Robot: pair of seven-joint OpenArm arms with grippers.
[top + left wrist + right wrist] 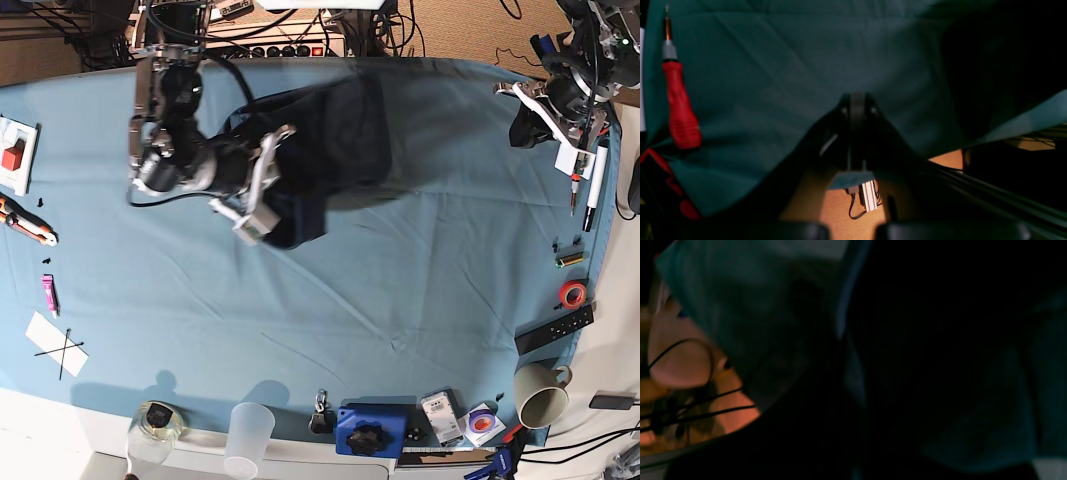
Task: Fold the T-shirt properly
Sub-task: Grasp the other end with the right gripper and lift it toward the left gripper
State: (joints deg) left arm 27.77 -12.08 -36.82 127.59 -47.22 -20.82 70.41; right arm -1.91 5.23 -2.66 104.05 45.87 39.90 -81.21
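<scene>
The dark navy T-shirt (335, 135) lies bunched at the back middle of the teal table cloth (400, 280). My right gripper (260, 195) is at the shirt's near left corner, its white jaws shut on a fold of the fabric. Dark fabric (940, 356) fills most of the right wrist view, and the fingers there are lost in the dark. My left gripper (525, 125) hangs at the far right edge of the table, well apart from the shirt. Its fingers (857, 100) are pressed together over bare cloth with nothing between them.
A red-handled screwdriver (680, 106) lies beside the left gripper near the table's right edge. Along the front edge stand a mug (540, 395), a clear cup (250, 435) and a blue block (370, 430). A red tape roll (572, 293) sits right; a crossed paper (55, 345) left.
</scene>
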